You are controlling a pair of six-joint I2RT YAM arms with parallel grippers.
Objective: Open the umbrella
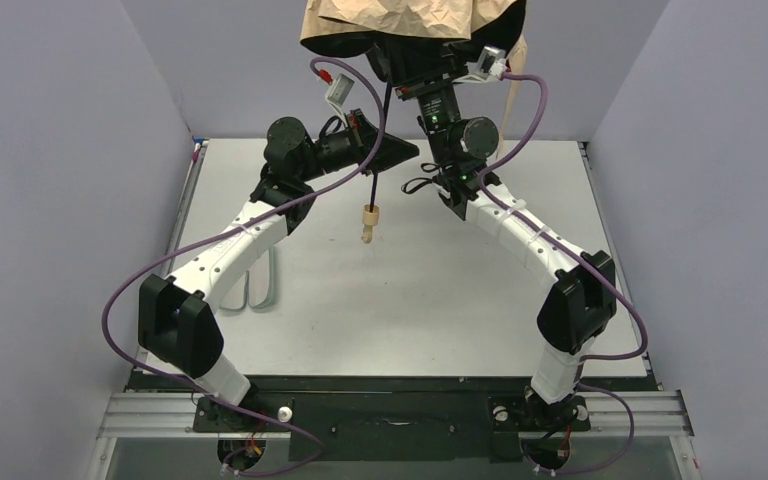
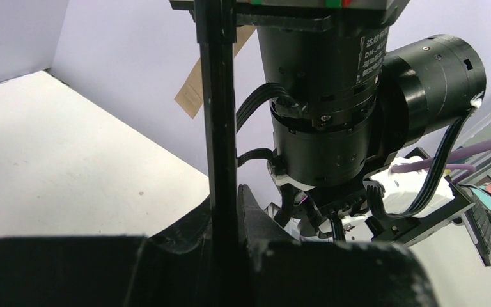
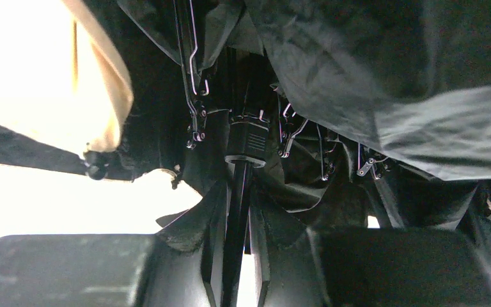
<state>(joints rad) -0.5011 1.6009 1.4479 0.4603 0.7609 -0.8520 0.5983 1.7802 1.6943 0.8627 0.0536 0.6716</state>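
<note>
The umbrella hangs upright above the table's far middle. Its tan canopy (image 1: 400, 20) with black lining sits at the top edge, and the thin black shaft (image 1: 377, 160) runs down to the small tan handle (image 1: 368, 222). My left gripper (image 1: 384, 150) is shut on the shaft partway down, which fills the gap between its jaws (image 2: 227, 217). My right gripper (image 1: 412, 70) reaches up under the canopy. It is shut on the shaft (image 3: 236, 211) just below the runner (image 3: 248, 137), with ribs and black lining (image 3: 390, 83) around it.
A pale grey-green sleeve (image 1: 260, 285) lies flat on the white table (image 1: 440, 300) under the left arm. A tan strap (image 1: 512, 90) dangles behind the right wrist. Grey walls close in the left, right and far sides. The right arm's wrist motor (image 2: 358, 109) stands close beside the left gripper.
</note>
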